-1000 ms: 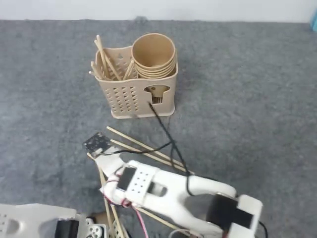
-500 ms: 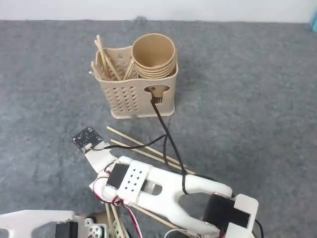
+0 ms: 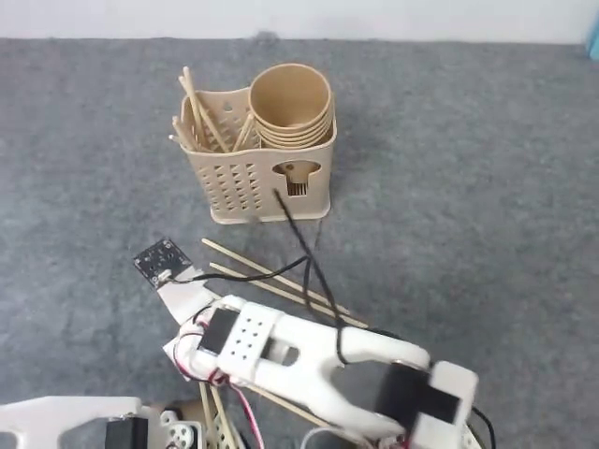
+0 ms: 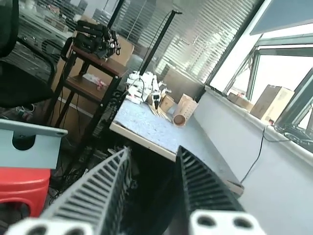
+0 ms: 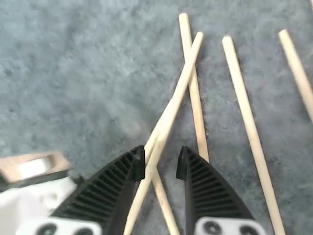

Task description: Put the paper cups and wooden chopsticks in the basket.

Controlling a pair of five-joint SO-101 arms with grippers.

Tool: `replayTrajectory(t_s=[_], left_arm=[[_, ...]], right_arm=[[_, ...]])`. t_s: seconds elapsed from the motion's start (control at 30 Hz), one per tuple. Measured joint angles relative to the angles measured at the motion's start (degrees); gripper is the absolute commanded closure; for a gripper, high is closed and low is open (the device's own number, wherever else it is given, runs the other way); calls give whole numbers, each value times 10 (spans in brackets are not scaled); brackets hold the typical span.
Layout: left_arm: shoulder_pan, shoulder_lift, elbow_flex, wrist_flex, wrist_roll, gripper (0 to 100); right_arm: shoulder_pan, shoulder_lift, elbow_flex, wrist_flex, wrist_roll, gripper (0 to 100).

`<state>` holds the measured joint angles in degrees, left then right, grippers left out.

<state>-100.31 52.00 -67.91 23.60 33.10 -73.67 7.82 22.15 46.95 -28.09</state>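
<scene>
**Right gripper [image 5: 161, 154] straddles one wooden chopstick [image 5: 174, 98], jaws narrowly apart.**
The stick runs lengthwise through the gap, slanted across a second chopstick [image 5: 199, 127], flat on the carpet [image 3: 468, 187] near the basket [image 3: 245, 178]. Left gripper [image 4: 152, 152] gapes empty.

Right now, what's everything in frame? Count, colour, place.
basket: one, beige, perforated, on the far part of the mat.
paper cups: one nested stack, brown, in the basket's right compartment; exact count cannot be told.
chopsticks in the basket: several, pale wood, standing tilted in the left compartment.
loose chopsticks: at least four, pale wood, lying on the mat between the basket and the arms; two cross.
mat: one, grey, under everything.
cable: one, black, running from the right arm over the loose chopsticks.
right gripper: black, open, astride the crossed chopsticks.
left gripper: black, open, empty, pointing out into the room.
</scene>
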Motion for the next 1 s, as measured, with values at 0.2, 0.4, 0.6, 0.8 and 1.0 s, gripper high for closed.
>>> replayTrajectory(t_s=[0.2, 0.4, 0.6, 0.8, 1.0], left_arm=[[-5, 0, 0, -28, 0, 859], [-12, 0, 0, -30, 3, 859], [-12, 0, 0, -30, 3, 859], [-12, 0, 0, -21, 3, 859], [4, 0, -4, 98, 3, 859]], right_arm=[[2, 113, -69, -14, -1, 881], [4, 136, -110, 23, -1, 975], [10, 142, -111, 32, -16, 992], [14, 122, -129, 103, -21, 991], [13, 25, -129, 205, -21, 991]])
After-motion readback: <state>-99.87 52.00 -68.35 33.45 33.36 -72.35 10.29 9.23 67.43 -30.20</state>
